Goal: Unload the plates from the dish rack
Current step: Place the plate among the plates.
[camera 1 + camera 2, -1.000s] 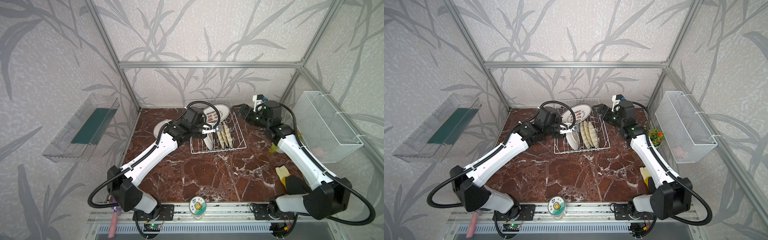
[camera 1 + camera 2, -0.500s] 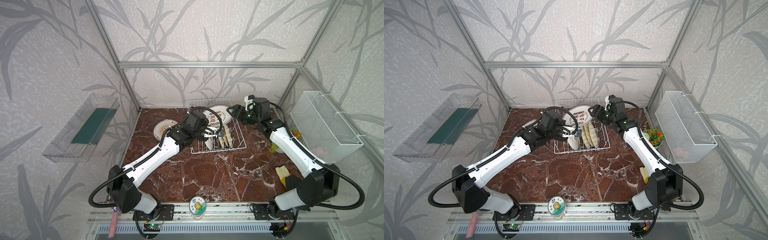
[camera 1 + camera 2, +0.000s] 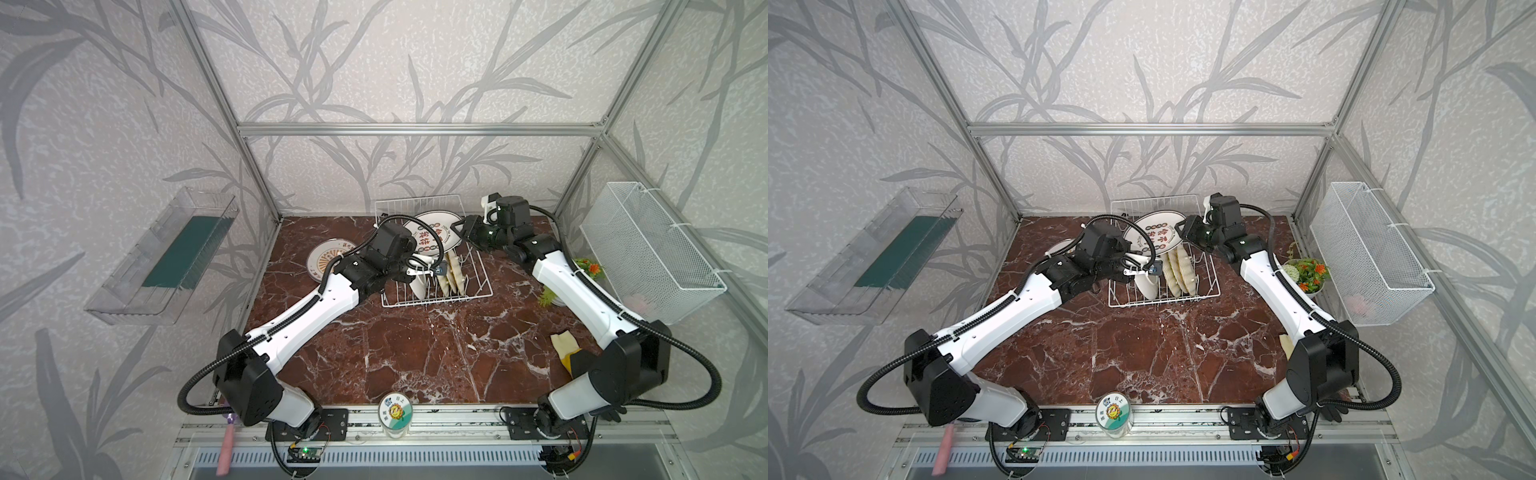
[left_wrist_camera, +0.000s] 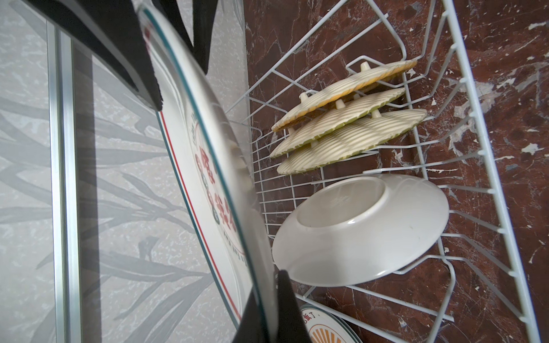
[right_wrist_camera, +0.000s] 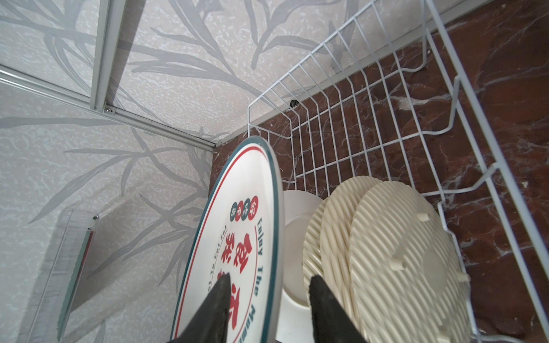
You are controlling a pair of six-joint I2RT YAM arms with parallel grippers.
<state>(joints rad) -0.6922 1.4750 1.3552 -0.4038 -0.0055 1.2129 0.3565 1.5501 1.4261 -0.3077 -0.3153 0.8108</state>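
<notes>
I read "Enjoy The" on the plate (image 5: 237, 225). Left gripper (image 4: 217, 184) clamps it; right gripper (image 5: 270, 277) straddles its rim, part-open.

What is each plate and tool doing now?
Printed plate, held on edge.
Left tool, shut on its rim.
Right tool, open, straddling that rim.
White plate, standing in the dish rack.
Three ribbed plates, standing there too.
Sunburst plate, flat on the table.

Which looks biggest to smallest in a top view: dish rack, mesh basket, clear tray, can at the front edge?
1. Clear tray and mesh basket: look alike, both wall-hung and likely nearer the camera, so unranked.
2. Dish rack.
3. Can.
</notes>
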